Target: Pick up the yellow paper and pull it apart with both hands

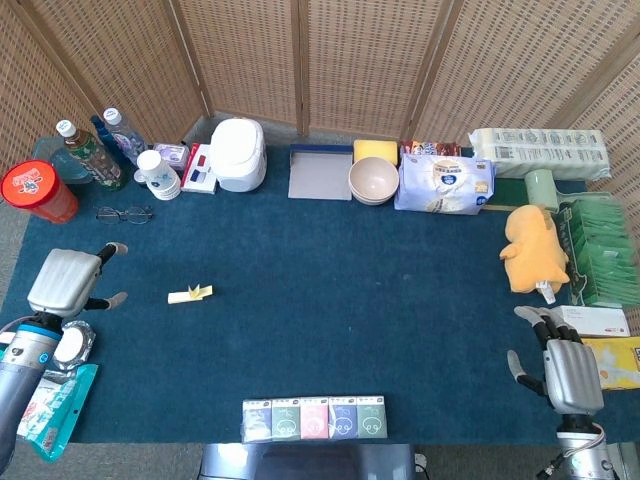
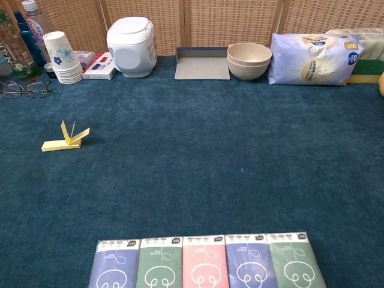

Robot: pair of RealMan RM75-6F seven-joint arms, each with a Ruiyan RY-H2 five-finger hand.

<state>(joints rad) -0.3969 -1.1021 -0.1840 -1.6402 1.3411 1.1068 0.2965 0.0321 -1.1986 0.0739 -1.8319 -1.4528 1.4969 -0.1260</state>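
Left hand (image 1: pixel 66 280) and right hand (image 1: pixel 563 370) seemingly empty, fingers apart.

Paper (image 1: pixel 190 294) betw hands, nearer left hand (image 1: pixel 66 281)

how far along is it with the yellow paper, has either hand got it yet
Nothing looks done: the yellow paper lies folded on the blue cloth, untouched. The left hand is above the cloth to the left of the paper, apart from it and holding nothing. The right hand sits far off at the table's right edge. Picking the paper up and pulling it apart are both left.
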